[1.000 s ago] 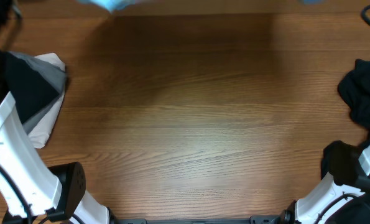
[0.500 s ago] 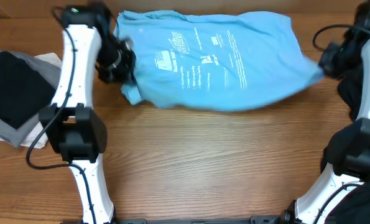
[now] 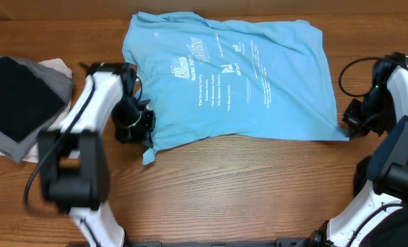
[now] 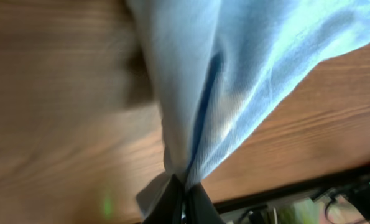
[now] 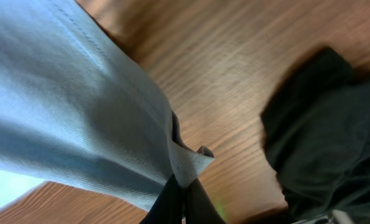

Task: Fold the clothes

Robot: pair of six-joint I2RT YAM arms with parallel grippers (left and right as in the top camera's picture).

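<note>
Two end effectors each grip a near corner of the shirt. At your far left, a folded black garment [image 3: 15, 99] lies on grey and white cloth [image 3: 61, 86] on the counter [image 3: 245, 199]. Just to its right, the left end effector [image 3: 143, 132] is clenched on the near left corner of the sky-blue T-shirt [image 3: 258, 75]. From its wrist camera you see the fabric gathered into a tight pleat between the closed fingers. The T-shirt is spread across the far middle of the counter, printed lettering facing up, with wrinkles running toward both held corners. At the near right corner, the right end effector [image 3: 348, 122] is clamped on a fold of hem. Its wrist camera shows a crumpled black heap [image 5: 321, 130] on the counter near that corner.
</note>
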